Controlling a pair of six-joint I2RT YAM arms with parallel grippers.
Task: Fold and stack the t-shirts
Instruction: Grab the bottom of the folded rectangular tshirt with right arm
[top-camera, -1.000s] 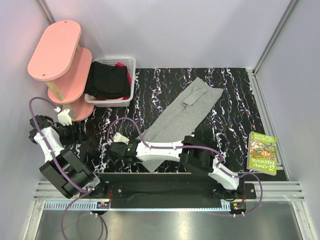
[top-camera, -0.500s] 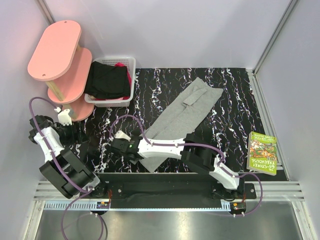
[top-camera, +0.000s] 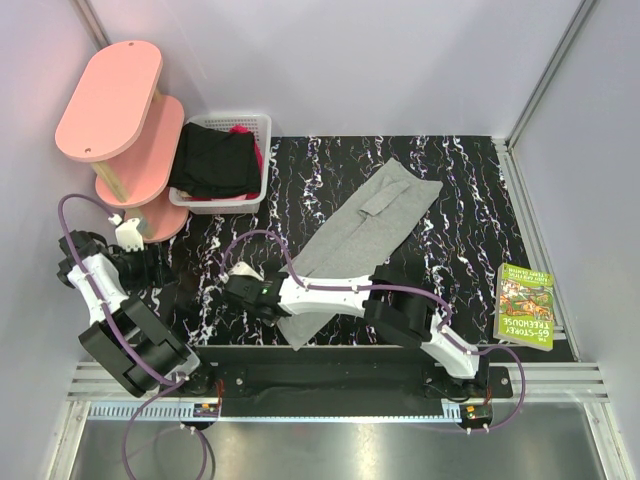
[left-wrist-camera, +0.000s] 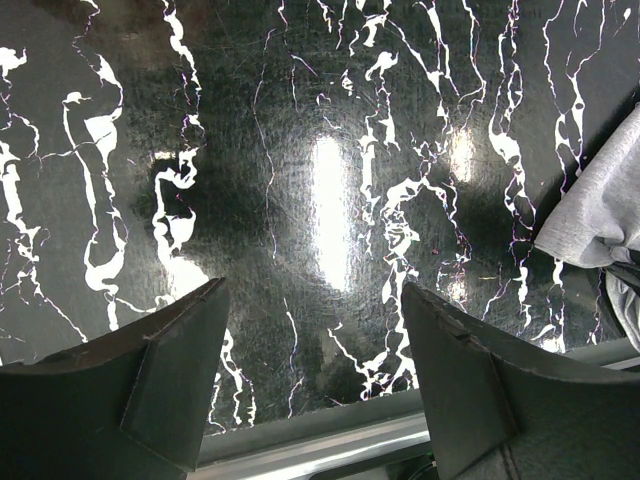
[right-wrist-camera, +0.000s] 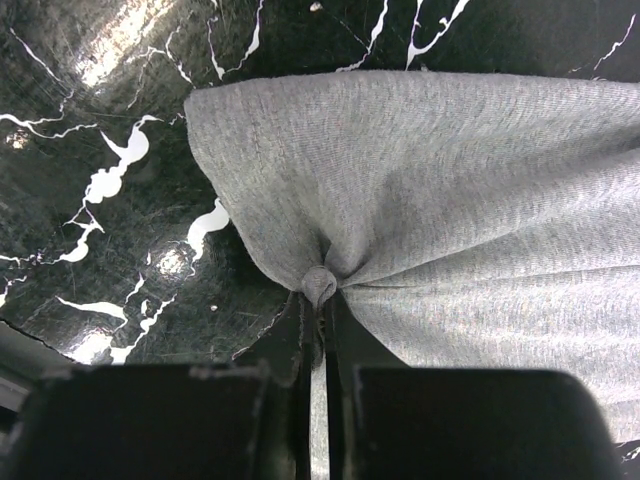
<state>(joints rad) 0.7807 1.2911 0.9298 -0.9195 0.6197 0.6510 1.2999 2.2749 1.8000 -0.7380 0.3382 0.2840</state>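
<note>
A light grey t-shirt (top-camera: 370, 228) lies folded lengthwise, slanting across the black marbled table (top-camera: 460, 220). My right gripper (top-camera: 272, 312) is shut on the near-left edge of that grey shirt (right-wrist-camera: 420, 190), with a puckered knot of cloth bunched just beyond its fingertips (right-wrist-camera: 308, 320). A black garment (top-camera: 212, 162) with a bit of magenta cloth (top-camera: 240, 130) beside it fills the white basket (top-camera: 262, 122) at the back left. My left gripper (left-wrist-camera: 312, 385) hangs open over bare table near the front rail, holding nothing. A grey shirt corner (left-wrist-camera: 598, 215) shows at its right.
A pink three-tier stand (top-camera: 112, 100) rises at the far left beside the basket. A green book (top-camera: 525, 306) lies near the table's right edge. The metal front rail (left-wrist-camera: 330, 435) runs just below the left gripper.
The right gripper has closed on the grey shirt's near-left edge, bunching the cloth. It has shifted slightly toward the front. The left arm has not moved.
</note>
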